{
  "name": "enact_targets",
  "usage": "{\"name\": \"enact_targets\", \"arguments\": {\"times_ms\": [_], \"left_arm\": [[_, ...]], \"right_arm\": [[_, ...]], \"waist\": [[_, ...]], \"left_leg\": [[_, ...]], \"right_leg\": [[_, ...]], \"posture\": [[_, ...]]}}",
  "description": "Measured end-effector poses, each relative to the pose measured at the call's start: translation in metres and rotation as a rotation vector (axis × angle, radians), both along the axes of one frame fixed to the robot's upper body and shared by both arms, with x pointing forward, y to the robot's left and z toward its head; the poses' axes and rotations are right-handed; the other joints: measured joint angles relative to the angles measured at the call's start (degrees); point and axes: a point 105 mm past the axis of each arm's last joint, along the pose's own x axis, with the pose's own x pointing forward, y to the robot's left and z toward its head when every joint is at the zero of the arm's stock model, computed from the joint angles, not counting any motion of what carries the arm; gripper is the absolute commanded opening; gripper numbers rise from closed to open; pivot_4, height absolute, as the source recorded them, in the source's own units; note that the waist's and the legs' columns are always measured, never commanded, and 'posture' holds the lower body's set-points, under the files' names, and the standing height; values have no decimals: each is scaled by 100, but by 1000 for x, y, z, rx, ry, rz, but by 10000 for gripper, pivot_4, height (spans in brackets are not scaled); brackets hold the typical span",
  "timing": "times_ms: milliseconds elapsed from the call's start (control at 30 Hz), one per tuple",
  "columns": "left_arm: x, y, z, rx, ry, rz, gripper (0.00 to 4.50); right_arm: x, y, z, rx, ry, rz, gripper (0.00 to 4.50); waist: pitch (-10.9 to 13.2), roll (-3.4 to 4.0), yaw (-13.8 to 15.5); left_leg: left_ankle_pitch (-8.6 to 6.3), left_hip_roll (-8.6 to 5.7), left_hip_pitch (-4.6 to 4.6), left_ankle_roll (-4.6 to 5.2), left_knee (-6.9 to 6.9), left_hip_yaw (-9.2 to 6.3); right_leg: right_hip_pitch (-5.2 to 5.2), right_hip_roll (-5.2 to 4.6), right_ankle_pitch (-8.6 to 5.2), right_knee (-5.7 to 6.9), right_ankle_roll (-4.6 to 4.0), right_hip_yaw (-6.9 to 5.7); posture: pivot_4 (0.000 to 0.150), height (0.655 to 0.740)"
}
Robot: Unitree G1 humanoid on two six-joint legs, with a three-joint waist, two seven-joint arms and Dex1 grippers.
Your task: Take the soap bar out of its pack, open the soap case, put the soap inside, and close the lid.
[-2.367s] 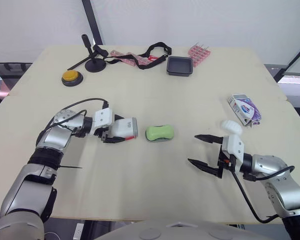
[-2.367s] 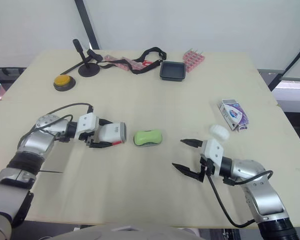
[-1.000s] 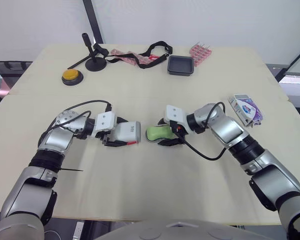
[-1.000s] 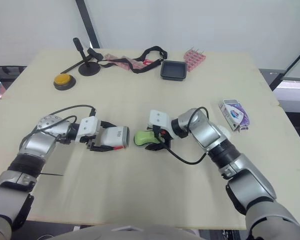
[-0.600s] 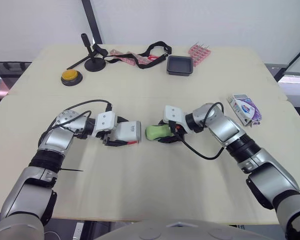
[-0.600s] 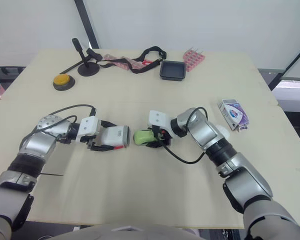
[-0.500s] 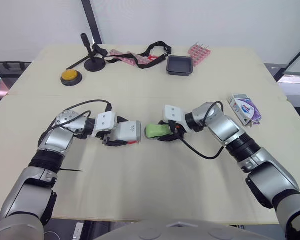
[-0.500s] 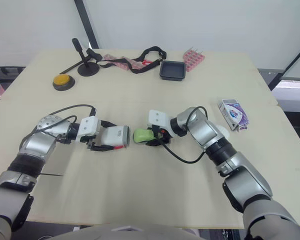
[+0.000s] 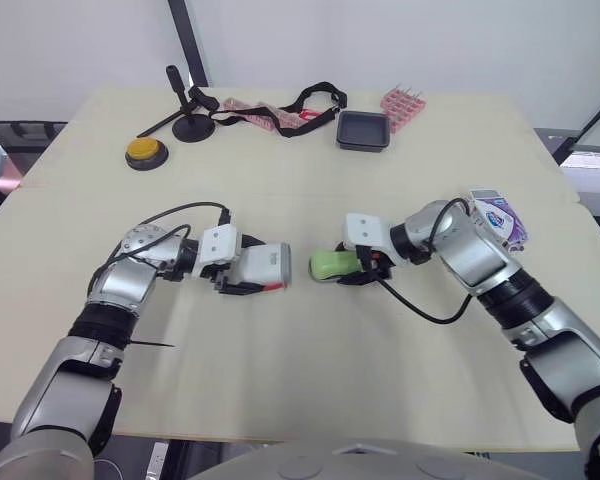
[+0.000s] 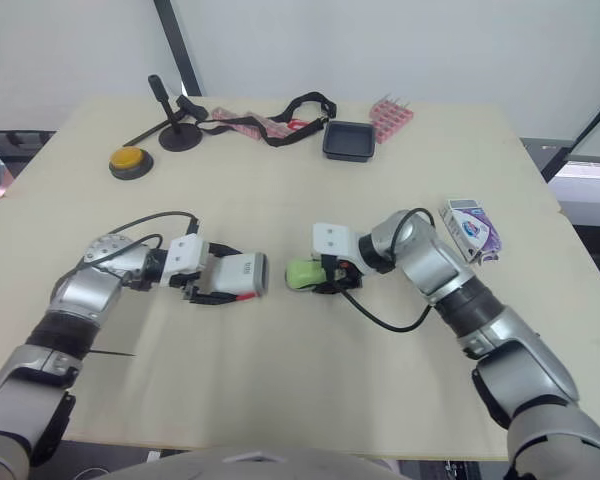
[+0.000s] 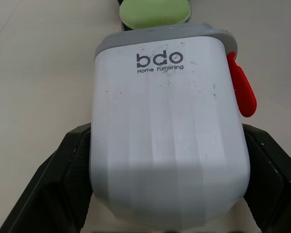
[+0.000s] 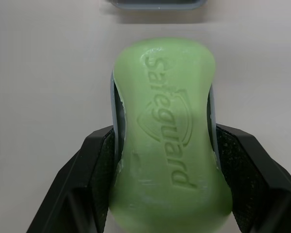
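Observation:
A white soap case [image 9: 263, 266] with a grey rim and a red clasp [image 11: 242, 92] lies on its side on the table, and my left gripper [image 9: 246, 272] is shut on it, one black finger [image 11: 53, 194] on each flank. Its grey end faces the green soap bar [image 9: 332, 264], with a small gap between them. My right gripper [image 9: 358, 268] is shut on the soap bar [image 12: 169, 136], which sits in a thin pale tray; black fingers [image 12: 87, 179] press both sides. The purple and white soap pack [image 9: 495, 217] lies at the right of the table.
At the far side stand a black square dish [image 9: 362, 130], a pink rack [image 9: 400, 103], a black strap [image 9: 300, 105], a small black stand [image 9: 190, 125] and a yellow button [image 9: 145, 150]. The table's front half [image 9: 310, 370] is bare.
Since 2.4 s ago my right gripper came in from the near right and shut on the soap bar. In the last half second it drew the soap slightly right, widening the gap to the case.

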Motion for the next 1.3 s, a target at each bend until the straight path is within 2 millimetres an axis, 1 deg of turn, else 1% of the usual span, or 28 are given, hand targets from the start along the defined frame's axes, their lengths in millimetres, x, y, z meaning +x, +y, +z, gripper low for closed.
{"name": "enact_targets", "arguments": {"times_ms": [100,200,500,700,867,1000,1133,1200,1300], "left_arm": [[-1,-10,3,-24,-4,-24,34798],[-2,-23,4,-37,-9,-60,34798],[-4,-31,0,-24,11,-78,34798],[-1,-40,6,-32,-16,-90,34798],[-1,-45,5,-47,-11,-94,34798],[-2,-53,6,-72,-2,-97,34798],[-1,-55,7,-79,-3,-85,34798],[0,-55,7,-81,-5,-79,34798],[1,-56,7,-85,-10,-71,34798]], "right_arm": [[-4,-4,2,-18,9,-6,25678],[-7,-1,5,-16,16,-9,25678],[-8,0,6,-22,27,-31,25678],[-11,6,12,-16,20,-13,25678],[-14,8,11,-21,35,-10,25678],[-14,11,14,-48,43,-16,25678],[-13,13,16,-61,53,-37,25678],[-13,15,16,-61,63,-55,35954],[-15,14,16,-64,85,-70,44722]], "waist": [[0,1,-11],[1,1,3],[1,1,9],[1,1,12],[1,1,11],[1,2,9],[1,2,9],[1,2,14],[1,2,23]], "left_leg": [[0,3,1,-1,-1,0],[1,2,2,-1,1,0],[1,2,2,0,2,0],[1,2,3,0,2,0],[1,2,3,0,3,0],[1,1,3,1,3,0],[1,2,2,0,3,0],[1,1,3,0,3,0],[1,1,4,0,4,0]], "right_leg": [[0,2,0,0,0,1],[0,1,0,1,0,1],[0,0,0,1,0,1],[0,0,0,3,0,2],[0,0,0,3,0,2],[0,1,0,7,0,2],[0,1,0,8,0,3],[0,1,0,8,0,2],[0,1,0,11,0,2]], "posture": [[1500,7400],[1500,7400],[1500,7400],[1500,7400],[1500,7400],[1500,7400],[1500,7400],[1500,7400],[1500,7400]]}}
